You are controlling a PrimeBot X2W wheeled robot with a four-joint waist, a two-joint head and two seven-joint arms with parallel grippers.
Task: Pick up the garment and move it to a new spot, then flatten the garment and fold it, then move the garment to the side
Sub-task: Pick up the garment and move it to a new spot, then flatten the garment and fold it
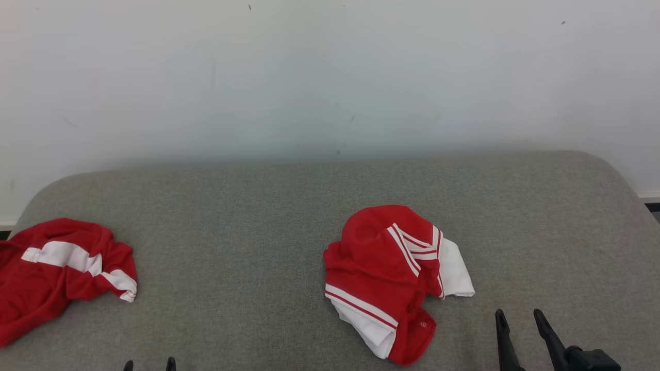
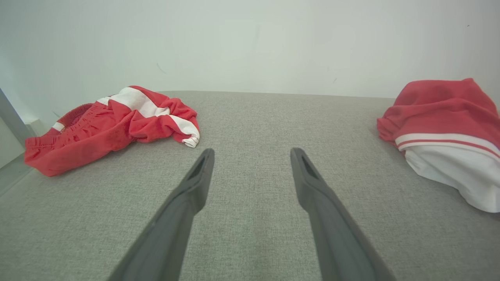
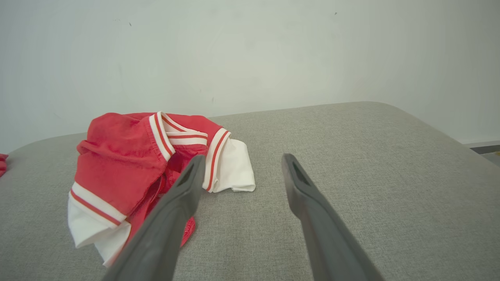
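Observation:
A crumpled red and white garment [image 1: 392, 273] lies in a heap near the middle of the grey padded surface [image 1: 247, 216]; it also appears in the right wrist view [image 3: 129, 164] and at the right edge of the left wrist view [image 2: 449, 128]. My right gripper [image 1: 520, 314] is open at the lower right, just right of the heap and apart from it, with nothing between its fingers [image 3: 183, 195]. My left gripper [image 1: 148, 364] is open at the bottom edge, its fingertips [image 2: 205, 164] over bare fabric.
A second red and white garment [image 1: 56, 268] lies bunched at the surface's left edge, also in the left wrist view [image 2: 113, 125]. A pale wall [image 1: 330, 77] stands right behind the surface. The surface's corners are rounded, with floor showing at the far right.

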